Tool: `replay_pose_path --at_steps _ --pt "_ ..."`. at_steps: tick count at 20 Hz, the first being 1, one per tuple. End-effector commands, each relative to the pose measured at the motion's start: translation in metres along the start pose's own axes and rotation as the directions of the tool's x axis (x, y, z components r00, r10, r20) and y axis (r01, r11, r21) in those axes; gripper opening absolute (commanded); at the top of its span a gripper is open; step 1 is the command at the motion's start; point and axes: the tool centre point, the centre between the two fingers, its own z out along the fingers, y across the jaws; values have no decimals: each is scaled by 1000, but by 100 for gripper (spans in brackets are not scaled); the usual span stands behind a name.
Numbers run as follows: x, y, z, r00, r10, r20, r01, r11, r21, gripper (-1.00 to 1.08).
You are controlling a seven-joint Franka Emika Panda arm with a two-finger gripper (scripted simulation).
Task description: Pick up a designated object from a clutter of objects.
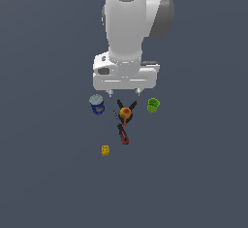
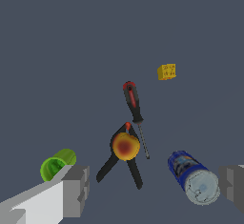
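Above the clutter, the hand (image 2: pixel 152 189) hangs with its fingers (image 2: pixel 76 189) spread wide and nothing between them, poised over the orange-red ball (image 1: pixel 126 112) on its black prongs rather than over the target. The blue can (image 1: pixel 97 105) stands upright on the table (image 1: pixel 193 173), at the exterior view's left of the ball and apart from it — its silver-grey top faces up. To do this step well, I would shift the hand sideways until the can sits midway between the fingers, then descend straight, keeping clear of the red-black tool (image 1: pixel 123 134). The green cup (image 1: pixel 153 105) stands at the ball's right; whether anything is in it I cannot tell. Nearer, a yellow block (image 1: pixel 105 150) sits alone.
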Motion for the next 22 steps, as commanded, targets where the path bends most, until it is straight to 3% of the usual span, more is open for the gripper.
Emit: replay_pose_path --at_steps 1,13,22 --pt "-6 15 14 1000 17 -1 -17 1000 2 100" --pt "-70 103 104 990 137 -14 -137 991 11 100" --pt "-114 136 142 980 197 -20 -197 980 9 100"
